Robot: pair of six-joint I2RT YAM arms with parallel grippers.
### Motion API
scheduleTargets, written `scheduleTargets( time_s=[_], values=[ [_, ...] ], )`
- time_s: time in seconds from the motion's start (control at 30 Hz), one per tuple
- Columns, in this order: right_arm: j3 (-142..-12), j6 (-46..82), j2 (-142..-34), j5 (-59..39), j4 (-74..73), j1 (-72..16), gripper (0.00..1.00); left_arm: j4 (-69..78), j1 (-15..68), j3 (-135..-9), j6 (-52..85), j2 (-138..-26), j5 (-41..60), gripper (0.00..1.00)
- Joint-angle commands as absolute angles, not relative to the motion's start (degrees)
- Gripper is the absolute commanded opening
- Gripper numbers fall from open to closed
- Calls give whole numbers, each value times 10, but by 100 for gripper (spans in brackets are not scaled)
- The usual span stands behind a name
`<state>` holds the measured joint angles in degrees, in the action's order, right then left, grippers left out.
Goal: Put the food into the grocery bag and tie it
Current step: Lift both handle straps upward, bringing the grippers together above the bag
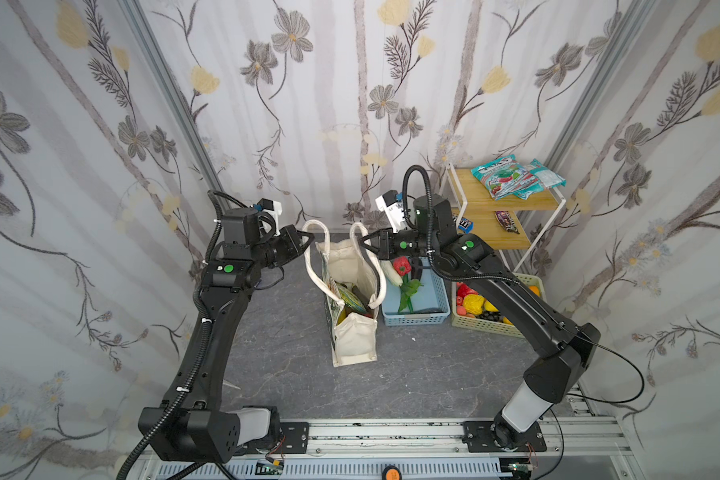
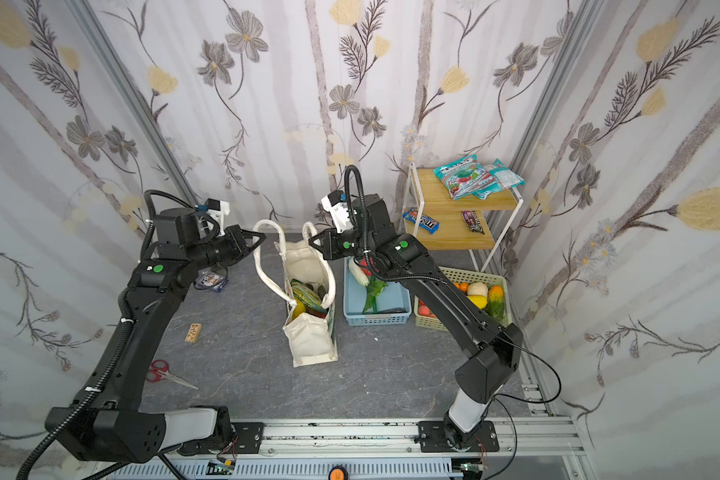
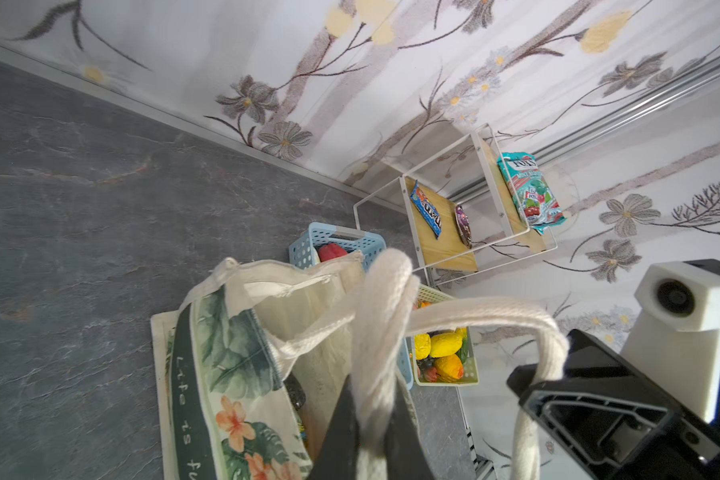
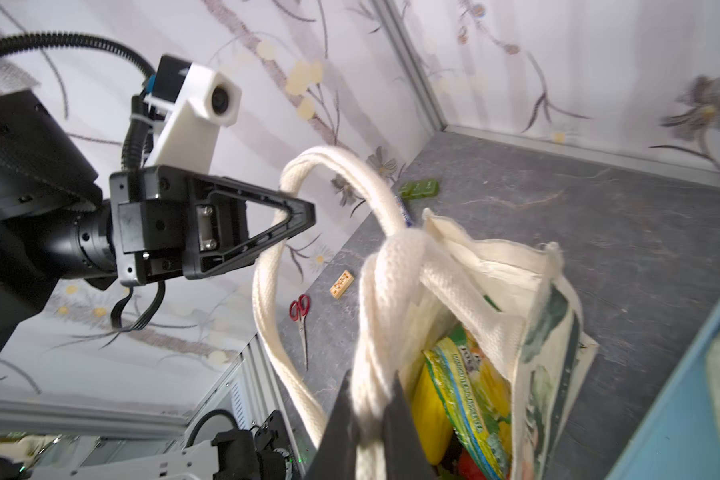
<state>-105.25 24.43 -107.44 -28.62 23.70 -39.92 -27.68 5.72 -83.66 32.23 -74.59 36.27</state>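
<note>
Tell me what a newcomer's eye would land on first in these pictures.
The floral grocery bag stands open mid-table, a green snack packet showing inside. Above it the left gripper and right gripper face each other, each shut on a cream handle. Bright toy fruit fills the pale yellow basket at the right.
</note>
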Motion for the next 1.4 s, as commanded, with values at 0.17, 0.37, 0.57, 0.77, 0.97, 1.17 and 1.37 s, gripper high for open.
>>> scheduleTargets(
  time_s=[0.17,0.37,0.57,0.77,0.97,1.17,1.37],
  values=[
    [-1059,226,-1128,-379,168,-436,8,-260,118,-886,346,-763,361,7],
    [-1055,248,-1148,-412,106,-439,9,-269,155,-920,341,-783,354,9],
    [-1051,263,-1153,-400,48,-439,9,-310,193,-941,335,-787,320,21],
    [-935,372,-1121,-438,-220,-428,9,-371,198,-958,314,-779,264,54],
    [-903,474,-1158,-484,-402,-424,8,-420,198,-1004,295,-793,229,64],
    [-903,488,-1173,-504,-433,-426,9,-489,199,-1065,260,-810,181,73],
    [-904,504,-1188,-531,-460,-425,10,-557,222,-1144,218,-866,200,78]
  ],
)
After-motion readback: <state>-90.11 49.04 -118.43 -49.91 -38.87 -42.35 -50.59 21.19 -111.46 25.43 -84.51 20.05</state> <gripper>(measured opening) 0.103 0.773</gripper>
